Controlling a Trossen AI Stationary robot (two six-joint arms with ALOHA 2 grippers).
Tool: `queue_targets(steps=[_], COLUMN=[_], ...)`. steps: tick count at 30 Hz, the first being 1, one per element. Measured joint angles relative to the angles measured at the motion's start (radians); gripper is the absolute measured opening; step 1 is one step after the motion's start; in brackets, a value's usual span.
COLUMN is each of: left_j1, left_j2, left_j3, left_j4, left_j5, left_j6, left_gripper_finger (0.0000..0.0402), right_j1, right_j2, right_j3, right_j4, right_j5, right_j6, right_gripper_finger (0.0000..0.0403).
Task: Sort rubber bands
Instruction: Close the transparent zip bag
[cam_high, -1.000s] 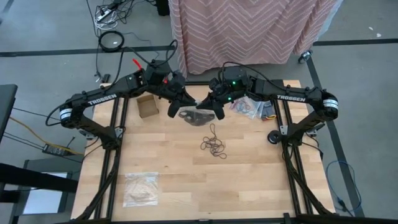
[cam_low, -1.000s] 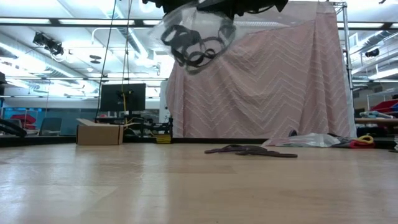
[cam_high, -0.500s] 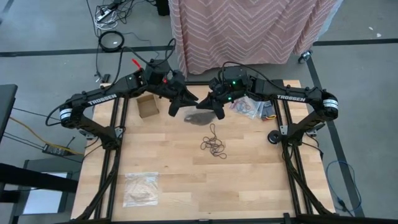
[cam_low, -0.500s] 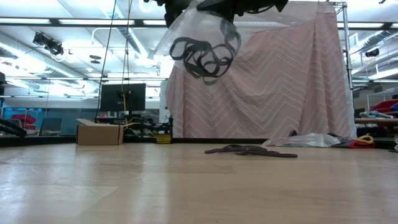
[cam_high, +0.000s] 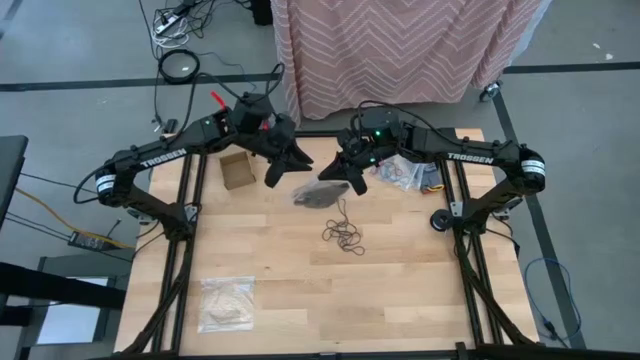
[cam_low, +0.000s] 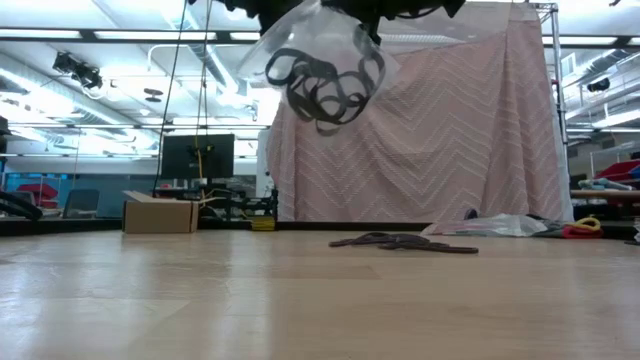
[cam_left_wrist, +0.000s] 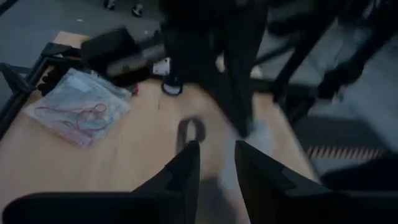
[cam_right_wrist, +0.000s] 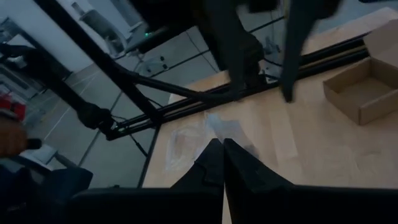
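1. High view: right end effector (cam_high: 349, 177) clamped on clear bag (cam_high: 318, 193) of black rubber bands (cam_low: 325, 85), held above desk (cam_high: 300, 280).
2. Left end effector (cam_high: 284, 166) now parted, off bag since a second ago; emptying next, probably.

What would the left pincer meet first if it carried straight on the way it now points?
Probably the clear bag of black rubber bands hanging from the right pincer; the left pincer points toward it, though depth is unclear.

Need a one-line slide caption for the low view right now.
Clear bag of black rubber bands hangs high above the table, a loose pile of bands and a cardboard box behind.
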Motion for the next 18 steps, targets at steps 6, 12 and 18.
queue_targets(steps=[6, 12, 18], left_j1=[-0.045, -0.182, -0.280], left_j2=[0.000, 0.000, 0.000], left_j3=[0.009, 0.048, 0.049], left_j4=[-0.061, -0.131, -0.018], left_j5=[-0.063, -0.588, -0.850], left_j6=[0.399, 0.879, 1.209], left_gripper_finger=[0.0108, 0.0124, 0.0134], right_j1=[0.009, 0.011, 0.007], right_j2=[-0.003, -0.003, -0.003], right_j3=[0.000, 0.000, 0.000], right_j4=[-0.005, -0.019, -0.035], right_j5=[-0.131, -0.211, -0.214], right_j6=[-0.019, 0.004, 0.009], right_gripper_finger=[0.0000, 0.0000, 0.0000])
